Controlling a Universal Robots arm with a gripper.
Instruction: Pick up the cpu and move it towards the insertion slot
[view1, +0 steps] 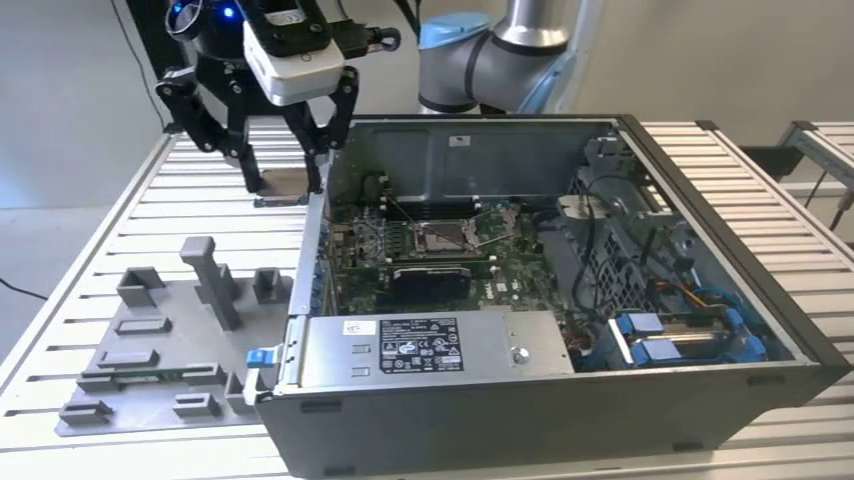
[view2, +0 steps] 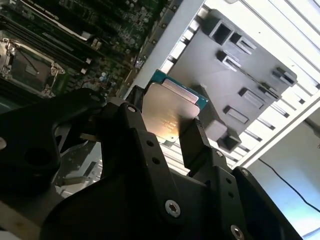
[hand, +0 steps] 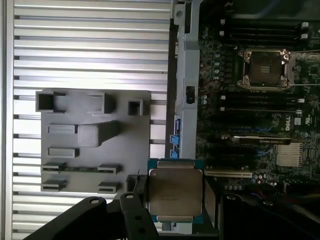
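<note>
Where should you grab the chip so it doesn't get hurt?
By two opposite thin edges, coming down from above its flat face, as the tool grips the cpu now. The cpu is thin, flat and square, so straight parallel edges give a firm pinch and the face stays untouched.

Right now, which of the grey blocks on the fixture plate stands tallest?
The narrow post near the plate's middle: it rises well above the squat blocks around it.
</note>
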